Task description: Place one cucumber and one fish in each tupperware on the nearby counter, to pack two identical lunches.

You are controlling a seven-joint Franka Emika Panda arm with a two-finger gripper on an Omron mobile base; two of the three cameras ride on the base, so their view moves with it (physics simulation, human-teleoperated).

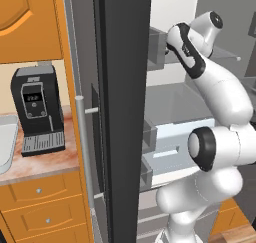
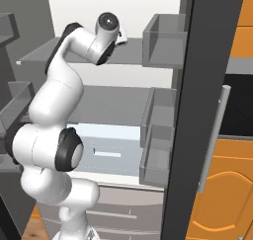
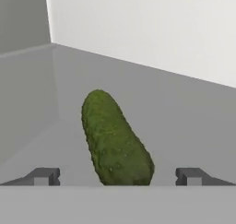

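Arm (image 1: 220, 92) rises from base at 5 o'clock in left base view, folds at the elbow, then reaches up toward 12 o'clock, wrist (image 1: 187, 47) bending away from camera. Same pose in right base view: arm (image 2: 54, 105) climbs from 7 o'clock, wrist (image 2: 101, 36) at 12. Hand view: gripper (image 3: 117, 176) jaws spread wide, fingertips (image 3: 44, 176) at 8 and 4 o'clock, nothing pinched.
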